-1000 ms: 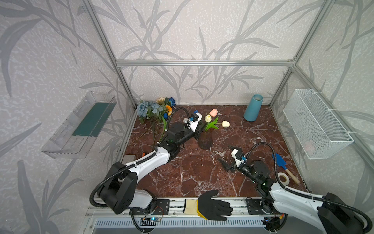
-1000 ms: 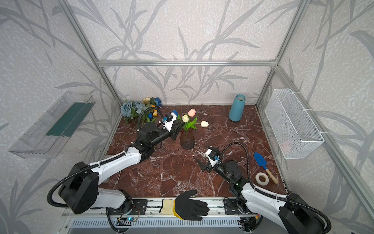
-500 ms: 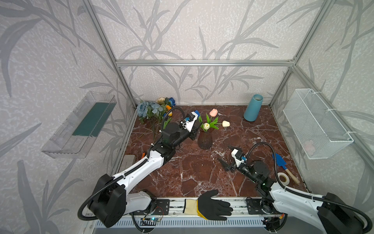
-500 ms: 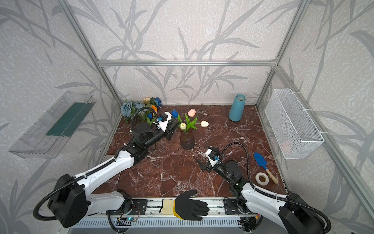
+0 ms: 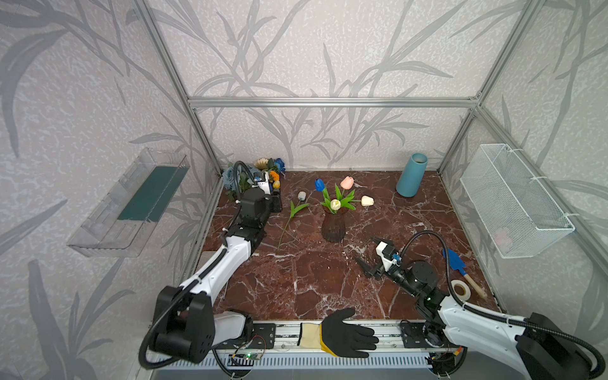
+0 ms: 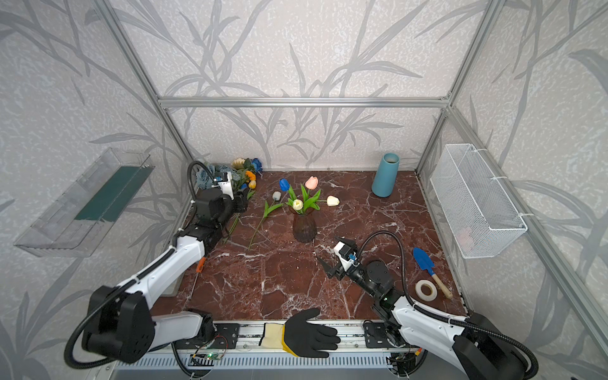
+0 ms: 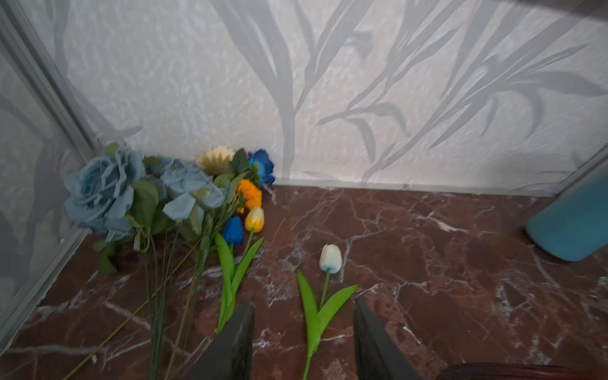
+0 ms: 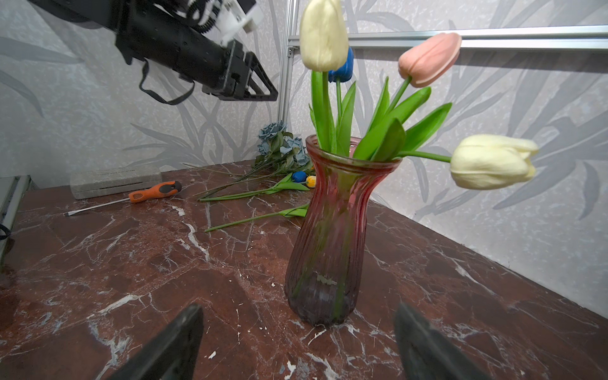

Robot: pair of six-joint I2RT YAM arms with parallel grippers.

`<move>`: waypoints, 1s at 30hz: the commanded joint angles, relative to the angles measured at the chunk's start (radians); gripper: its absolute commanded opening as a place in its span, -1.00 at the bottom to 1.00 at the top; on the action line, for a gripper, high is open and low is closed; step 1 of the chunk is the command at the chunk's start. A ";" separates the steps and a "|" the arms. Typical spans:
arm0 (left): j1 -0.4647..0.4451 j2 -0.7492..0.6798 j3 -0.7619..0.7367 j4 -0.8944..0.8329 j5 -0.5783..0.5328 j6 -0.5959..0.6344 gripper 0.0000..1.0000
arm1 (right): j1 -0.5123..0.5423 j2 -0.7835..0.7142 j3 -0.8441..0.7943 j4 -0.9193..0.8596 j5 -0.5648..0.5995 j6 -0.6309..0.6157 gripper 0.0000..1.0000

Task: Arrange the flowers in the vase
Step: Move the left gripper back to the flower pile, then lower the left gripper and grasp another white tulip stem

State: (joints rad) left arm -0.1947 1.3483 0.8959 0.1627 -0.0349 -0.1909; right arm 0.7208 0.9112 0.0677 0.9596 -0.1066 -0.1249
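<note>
Vase (image 5: 333,227) at mid-counter (image 5: 296,279) holds four tulips (image 5: 335,204); a white tulip (image 5: 301,196) lies at its 9 o'clock, remaining flowers (image 5: 260,171) at 10 o'clock. Left pincer (image 7: 302,301) spread, empty, near them. Right pincer (image 5: 367,249) spread, empty, at 5 o'clock.

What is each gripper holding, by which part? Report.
Nothing is held. The left gripper is open over the white tulip lying on the table; the right gripper is open, empty.
</note>
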 commanded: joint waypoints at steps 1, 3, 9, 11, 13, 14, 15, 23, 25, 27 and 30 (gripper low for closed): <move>0.017 0.186 0.150 -0.336 0.041 -0.042 0.12 | 0.005 0.006 0.005 0.030 -0.007 0.002 0.82; 0.015 0.306 0.258 -0.458 0.120 0.015 0.16 | 0.005 0.008 0.006 0.031 -0.008 0.002 0.82; -0.003 0.546 0.501 -0.751 0.146 0.070 0.69 | 0.005 -0.003 0.005 0.021 -0.007 -0.001 0.82; -0.015 0.571 0.519 -0.776 0.130 0.094 0.71 | 0.005 -0.006 0.005 0.019 -0.008 -0.002 0.82; -0.030 0.584 0.520 -0.777 0.097 0.112 0.71 | 0.005 -0.009 0.005 0.018 -0.008 -0.001 0.82; -0.036 0.597 0.525 -0.778 0.086 0.123 0.71 | 0.005 -0.007 0.006 0.019 -0.009 0.001 0.82; -0.041 0.612 0.538 -0.794 0.078 0.132 0.69 | 0.005 -0.005 0.005 0.020 -0.011 0.002 0.82; -0.088 0.736 0.634 -0.882 -0.013 0.186 0.46 | 0.005 -0.011 0.005 0.016 -0.013 0.002 0.82; -0.092 0.752 0.649 -0.890 -0.019 0.191 0.34 | 0.005 -0.014 0.006 0.013 -0.013 0.002 0.82; -0.093 0.765 0.661 -0.896 -0.018 0.193 0.03 | 0.005 -0.018 0.006 0.010 -0.013 0.001 0.82; -0.093 0.777 0.670 -0.896 -0.017 0.196 -0.35 | 0.005 -0.020 0.005 0.008 -0.011 0.001 0.82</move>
State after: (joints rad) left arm -0.2863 2.0983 1.5391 -0.6811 -0.0299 -0.0139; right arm 0.7208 0.9047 0.0677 0.9573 -0.1135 -0.1246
